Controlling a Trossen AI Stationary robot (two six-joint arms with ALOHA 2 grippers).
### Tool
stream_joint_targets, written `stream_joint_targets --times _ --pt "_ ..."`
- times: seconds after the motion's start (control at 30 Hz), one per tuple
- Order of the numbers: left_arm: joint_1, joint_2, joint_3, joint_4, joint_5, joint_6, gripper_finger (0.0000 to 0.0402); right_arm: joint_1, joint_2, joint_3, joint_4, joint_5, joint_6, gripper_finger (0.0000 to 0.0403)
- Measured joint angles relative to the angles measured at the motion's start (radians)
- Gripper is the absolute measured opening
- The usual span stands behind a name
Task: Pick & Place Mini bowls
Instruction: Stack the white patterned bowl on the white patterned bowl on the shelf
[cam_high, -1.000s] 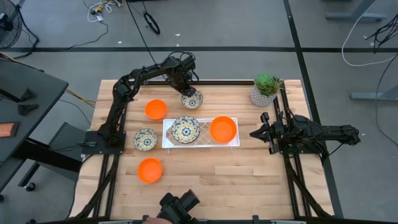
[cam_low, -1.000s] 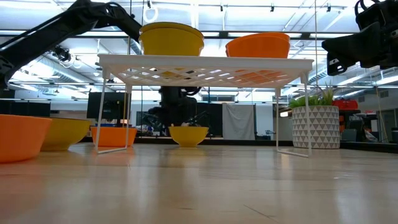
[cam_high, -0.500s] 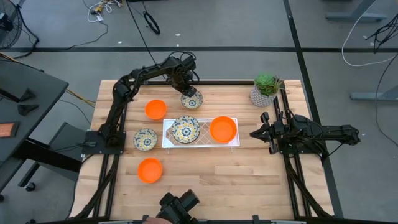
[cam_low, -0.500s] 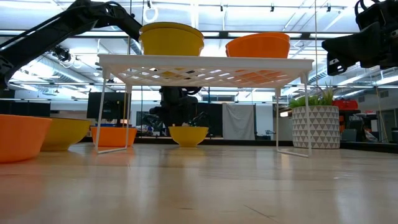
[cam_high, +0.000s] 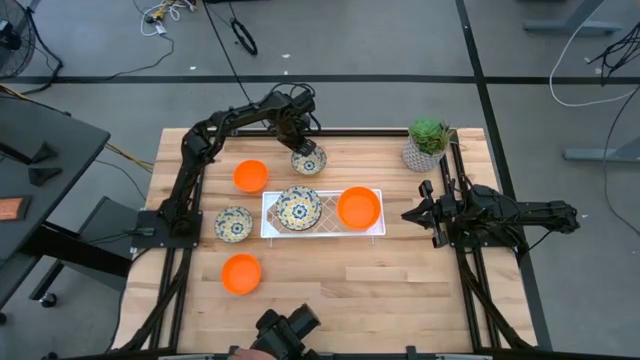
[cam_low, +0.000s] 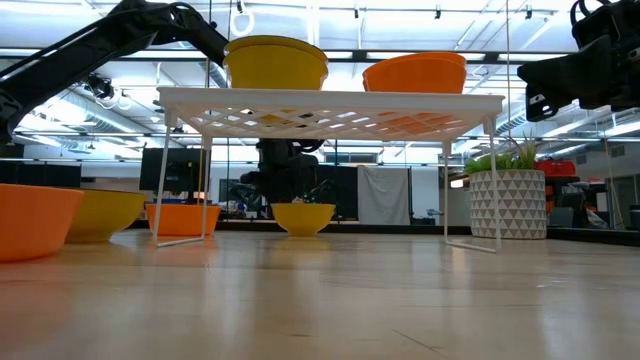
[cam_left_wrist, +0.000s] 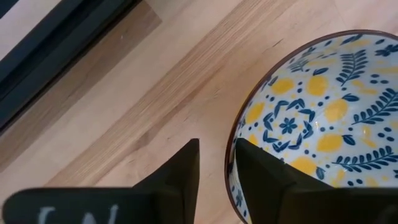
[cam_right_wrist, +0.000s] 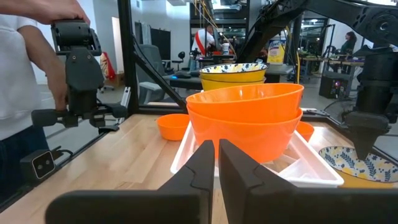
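Observation:
A white mini bowl with a blue-and-yellow floral pattern (cam_high: 309, 161) (cam_left_wrist: 317, 106) stands on its base near the table's far edge. My left gripper (cam_high: 300, 150) (cam_left_wrist: 217, 146) points down over its rim, open. One finger (cam_left_wrist: 261, 174) is inside the bowl and the other (cam_left_wrist: 180, 174) is outside, with a strip of wood showing between that finger and the rim. A white rack (cam_high: 323, 231) at mid-table carries floral bowls (cam_high: 298, 208) and orange bowls (cam_high: 359, 207). My right gripper (cam_high: 408, 214) (cam_right_wrist: 216, 149) waits shut at the table's right. My left gripper straddles the far-left part of the floral bowl's rim (cam_left_wrist: 231, 155) from above. The inner finger lies close against the inner wall, and I cannot tell whether it touches. The outer finger stands apart from the bowl.
An orange bowl (cam_high: 250, 175), a floral bowl (cam_high: 234, 222) and another orange bowl (cam_high: 241, 273) sit on the table's left half. A potted green plant (cam_high: 428, 143) stands at the far right. A person (cam_right_wrist: 25, 93) stands beyond the table's left side.

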Motion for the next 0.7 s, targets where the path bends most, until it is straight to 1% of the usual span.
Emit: stream_joint_targets --times 0.3,0.7 --pt "0.0 0.0 0.0 -0.002 0.0 0.008 0.008 0.0 0.0 0.0 0.0 0.0 0.0 0.0027" --pt "0.001 -0.004 0.001 -0.006 0.013 0.023 0.0022 0.0 0.0 0.0 0.0 0.0 0.0 0.0027"
